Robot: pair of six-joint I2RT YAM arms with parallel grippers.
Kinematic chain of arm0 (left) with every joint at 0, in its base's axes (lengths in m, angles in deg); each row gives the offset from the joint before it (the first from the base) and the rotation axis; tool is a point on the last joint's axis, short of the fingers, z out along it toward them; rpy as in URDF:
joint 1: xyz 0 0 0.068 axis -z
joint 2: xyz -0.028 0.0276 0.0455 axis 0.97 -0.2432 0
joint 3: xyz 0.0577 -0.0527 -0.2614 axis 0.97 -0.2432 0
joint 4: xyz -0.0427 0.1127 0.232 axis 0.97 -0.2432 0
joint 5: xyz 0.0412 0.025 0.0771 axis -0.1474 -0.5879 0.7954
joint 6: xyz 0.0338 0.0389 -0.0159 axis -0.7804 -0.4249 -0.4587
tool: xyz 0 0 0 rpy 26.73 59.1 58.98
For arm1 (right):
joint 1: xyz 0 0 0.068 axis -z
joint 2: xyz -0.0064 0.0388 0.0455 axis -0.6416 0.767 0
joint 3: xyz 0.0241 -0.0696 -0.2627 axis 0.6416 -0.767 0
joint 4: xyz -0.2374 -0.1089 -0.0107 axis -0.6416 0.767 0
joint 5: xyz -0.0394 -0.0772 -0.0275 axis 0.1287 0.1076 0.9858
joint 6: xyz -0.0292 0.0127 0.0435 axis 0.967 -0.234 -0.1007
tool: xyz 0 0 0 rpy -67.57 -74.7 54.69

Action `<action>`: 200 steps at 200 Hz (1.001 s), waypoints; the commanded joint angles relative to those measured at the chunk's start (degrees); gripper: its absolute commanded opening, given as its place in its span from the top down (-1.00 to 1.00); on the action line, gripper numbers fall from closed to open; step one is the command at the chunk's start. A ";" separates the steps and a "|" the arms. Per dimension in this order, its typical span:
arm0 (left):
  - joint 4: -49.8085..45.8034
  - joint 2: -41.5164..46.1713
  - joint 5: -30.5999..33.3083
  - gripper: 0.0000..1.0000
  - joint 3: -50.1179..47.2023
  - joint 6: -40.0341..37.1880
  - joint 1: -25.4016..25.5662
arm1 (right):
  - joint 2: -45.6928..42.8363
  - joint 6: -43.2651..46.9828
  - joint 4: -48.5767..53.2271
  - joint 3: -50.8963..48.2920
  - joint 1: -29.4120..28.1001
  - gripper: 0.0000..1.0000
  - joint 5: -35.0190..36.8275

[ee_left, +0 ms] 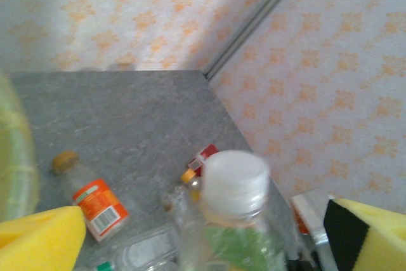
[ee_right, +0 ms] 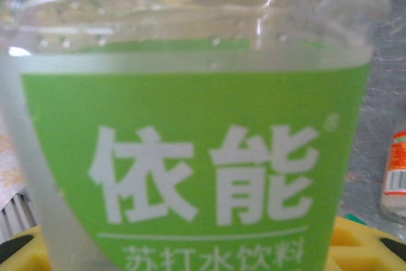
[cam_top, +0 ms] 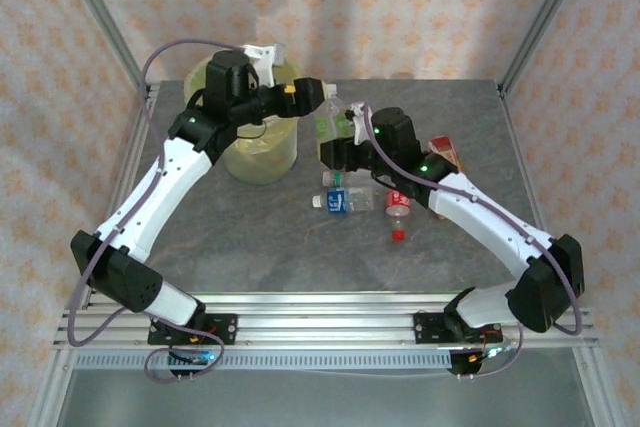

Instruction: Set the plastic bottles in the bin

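At the upper left of the overhead view, the lined bin [cam_top: 262, 159] is noted standing on the table [cam_top: 250, 247], with the left gripper [cam_top: 312, 95] positioned past its rim toward frame centre. Its yellow pads [ee_left: 38, 239] are set wide apart, one on each side of the white cap [ee_left: 235, 179], and no contact is seen. This is judged a readiness to receive the bottle. Just right of the bin, the green-labelled bottle [cam_top: 330, 127] is held upright, clamped at the label by the right gripper [cam_top: 342, 147], presumably for handover or carriage to the bin. Lower and further right, a blue-labelled bottle [cam_top: 340, 200] and a red-labelled bottle [cam_top: 398, 209] are noted lying on the table, not yet binned.
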 commanded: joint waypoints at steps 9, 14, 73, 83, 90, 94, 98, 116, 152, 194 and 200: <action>-3.58 -2.61 -0.30 -0.78 5.42 -3.18 0.45 | 0.39 1.57 -2.22 2.94 -0.95 0.05 -2.32; -4.20 -3.10 -0.39 -0.77 6.07 -3.47 0.42 | 0.34 1.67 -2.12 2.99 -0.95 0.04 -2.36; -7.99 -6.84 -3.42 -0.60 11.08 -5.42 0.48 | 0.58 1.92 -1.77 3.76 -1.22 0.03 -3.17; -8.42 -7.38 -3.52 -0.56 11.63 -5.53 0.48 | 0.60 1.95 -1.74 3.93 -1.28 0.03 -3.24; -8.52 -7.66 -3.67 -0.54 11.91 -5.45 0.48 | 0.69 2.03 -1.68 4.04 -1.35 0.03 -3.27; -8.45 -7.83 -3.88 -0.52 11.96 -5.40 0.48 | 0.69 2.03 -1.69 4.08 -1.39 0.03 -3.23; -8.31 -7.93 -4.16 -0.49 11.99 -5.36 0.48 | 0.69 2.16 -1.58 4.21 -1.47 0.03 -3.21; -7.61 -8.49 -5.39 -0.35 11.98 -4.76 0.53 | 1.07 2.53 -1.25 4.65 -1.65 0.03 -3.03; -7.44 -8.76 -5.67 0.25 11.98 -4.54 0.57 | 1.65 2.45 -0.77 5.10 -1.69 0.03 -2.30; -7.36 -7.12 -2.12 0.87 11.14 -5.84 0.57 | 1.68 1.34 0.01 5.58 -1.74 -0.60 0.29; -7.67 -6.79 -1.07 0.93 11.21 -6.44 0.53 | 1.52 1.23 0.06 5.62 -1.74 -0.86 0.58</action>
